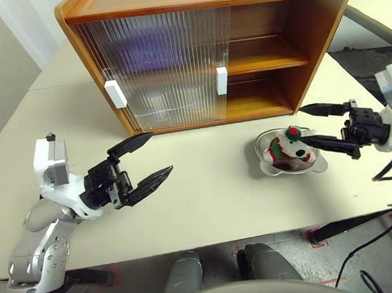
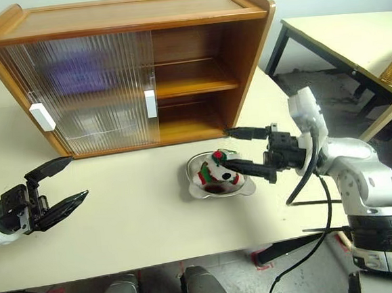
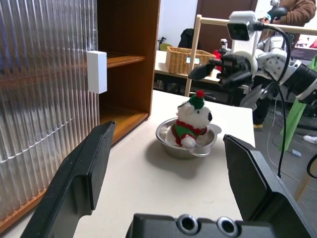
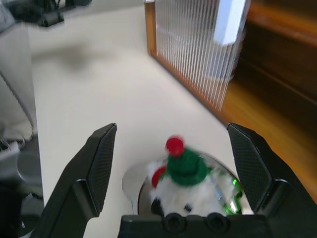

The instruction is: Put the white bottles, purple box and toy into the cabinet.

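Note:
The toy (image 1: 290, 151), a white plush dog in a striped sweater and a red-bobbled green hat, sits in a steel bowl (image 1: 269, 168) on the table, in front of the cabinet's open right half. My right gripper (image 1: 301, 123) is open at the bowl's right side; its near finger reaches over the toy without holding it. The cabinet (image 1: 278, 24) has both ribbed doors (image 1: 169, 60) slid to the left. A lilac blur, the purple box (image 1: 153, 51), shows behind them on the upper shelf. The white bottles are hidden. My left gripper (image 1: 161, 151) hovers open and empty at the table's left.
The cabinet's right-hand shelves (image 1: 264, 63) stand open and bare. Another table (image 2: 350, 32) stands at the back right. Beyond the table's far side are a wicker basket (image 3: 185, 59), a wooden frame (image 3: 195, 44) and a person (image 3: 297, 10).

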Robot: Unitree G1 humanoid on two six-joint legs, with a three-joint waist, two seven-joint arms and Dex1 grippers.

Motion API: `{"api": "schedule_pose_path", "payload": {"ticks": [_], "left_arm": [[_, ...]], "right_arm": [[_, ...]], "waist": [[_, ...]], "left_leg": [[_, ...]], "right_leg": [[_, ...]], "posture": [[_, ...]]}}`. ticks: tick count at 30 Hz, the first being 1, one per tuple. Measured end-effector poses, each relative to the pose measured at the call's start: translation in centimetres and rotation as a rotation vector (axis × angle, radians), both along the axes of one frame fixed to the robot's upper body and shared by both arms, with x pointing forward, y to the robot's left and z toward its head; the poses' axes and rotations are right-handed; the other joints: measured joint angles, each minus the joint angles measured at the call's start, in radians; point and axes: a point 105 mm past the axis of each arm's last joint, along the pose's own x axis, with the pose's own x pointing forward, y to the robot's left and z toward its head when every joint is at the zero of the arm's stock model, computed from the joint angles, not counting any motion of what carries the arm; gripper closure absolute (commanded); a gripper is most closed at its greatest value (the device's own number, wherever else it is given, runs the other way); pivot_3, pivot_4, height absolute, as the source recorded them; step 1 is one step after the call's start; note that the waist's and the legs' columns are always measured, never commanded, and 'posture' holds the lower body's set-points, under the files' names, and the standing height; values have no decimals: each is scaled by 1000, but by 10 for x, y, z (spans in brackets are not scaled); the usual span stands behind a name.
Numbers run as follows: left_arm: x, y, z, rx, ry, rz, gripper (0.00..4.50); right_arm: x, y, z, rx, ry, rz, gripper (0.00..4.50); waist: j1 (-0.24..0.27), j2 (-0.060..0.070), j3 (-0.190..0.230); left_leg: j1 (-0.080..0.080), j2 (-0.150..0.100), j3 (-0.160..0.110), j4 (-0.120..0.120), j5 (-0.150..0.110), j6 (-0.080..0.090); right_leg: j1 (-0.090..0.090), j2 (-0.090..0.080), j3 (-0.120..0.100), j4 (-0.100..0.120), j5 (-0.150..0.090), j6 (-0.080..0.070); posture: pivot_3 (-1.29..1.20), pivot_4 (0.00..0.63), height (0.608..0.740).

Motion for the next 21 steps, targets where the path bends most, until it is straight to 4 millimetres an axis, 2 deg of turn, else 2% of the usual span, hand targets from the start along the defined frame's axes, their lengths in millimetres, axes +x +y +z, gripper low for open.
{"api": "schedule_pose_path", "payload": {"ticks": [7,11,18,21], "left_arm": [[-2,-1,-1,22,12,-29,0],[-8,-5,-11,100,48,-94,0],[-7,-7,-9,73,42,-94,0],[-6,-7,-7,43,37,-80,0]], "right_arm": [[6,7,-16,-84,-58,-10,32],[12,10,-17,-92,-88,-27,32],[17,13,-27,-166,-99,-20,32],[17,14,-30,-176,-89,-16,686]], "waist": [[-8,0,0],[-9,0,0],[-7,0,0],[-7,0,0]], "left_leg": [[0,1,-1,0,0,0],[0,1,-1,0,0,0],[-1,1,-3,0,0,0],[-1,1,-3,-1,0,0]], "right_leg": [[0,-1,0,0,1,-1],[-1,-1,0,0,1,-1],[-1,-1,0,0,4,-5],[-1,-1,0,0,4,-5]], "posture": [[-21,70,740],[-21,71,740],[-17,74,740],[-12,74,740]]}}
